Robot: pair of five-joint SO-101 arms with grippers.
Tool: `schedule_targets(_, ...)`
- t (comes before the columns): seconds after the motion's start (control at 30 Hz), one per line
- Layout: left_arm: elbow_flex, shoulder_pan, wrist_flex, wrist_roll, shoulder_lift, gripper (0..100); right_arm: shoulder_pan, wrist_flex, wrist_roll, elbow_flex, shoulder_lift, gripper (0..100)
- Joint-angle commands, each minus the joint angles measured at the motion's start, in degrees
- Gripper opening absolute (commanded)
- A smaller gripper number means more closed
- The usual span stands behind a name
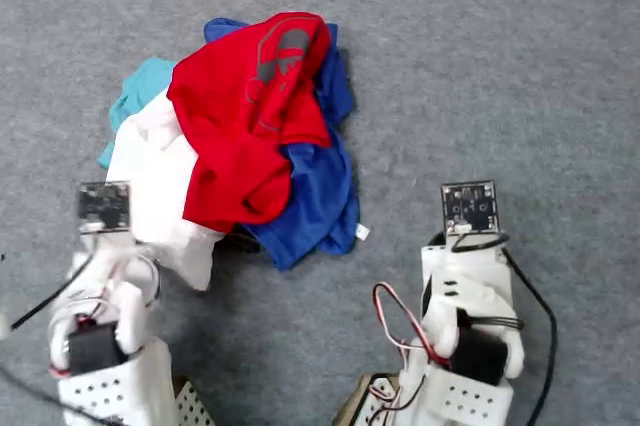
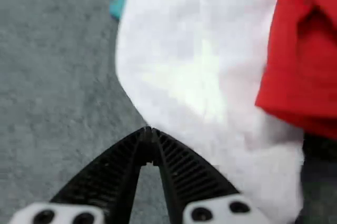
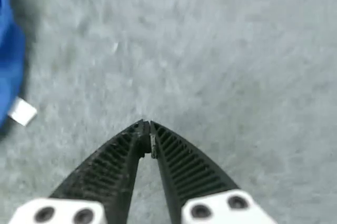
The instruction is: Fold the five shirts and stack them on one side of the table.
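We read no text anywhere. The red shirt (image 1: 245, 116) had a gray print (image 1: 283, 51) we couldn't make out; the tag (image 1: 362, 233) on the blue shirt (image 1: 322, 191) was too small.

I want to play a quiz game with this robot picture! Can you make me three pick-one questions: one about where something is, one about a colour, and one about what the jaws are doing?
1. Where does the white shirt lie?
A) just ahead of the left arm
B) beside the right arm
C) on the floor

2. What colour is the shirt on top of the pile?
A) blue
B) white
C) red

3. How do both arms' jaws stand?
A) wide open
B) shut, holding nothing
C) shut on a shirt

Answers:
1 A, the left wrist view has white cloth right past its jaws.
2 C, the red shirt drapes over the blue shirt and the white one.
3 B, each wrist view shows the jaw tips meeting with nothing between them.
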Motion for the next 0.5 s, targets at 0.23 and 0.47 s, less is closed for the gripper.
schedule_targets(0.23,-29.27,-2.46,-0.70,9.14,23.43,2,-17.27,10.37,-12.48,-45.14,40.75,7.2)
schedule_targets(0.47,-51.87,-9.14,7.91,12.75,50.86,2,-36.70,12.92,-22.77,-73.63,73.98,7.4)
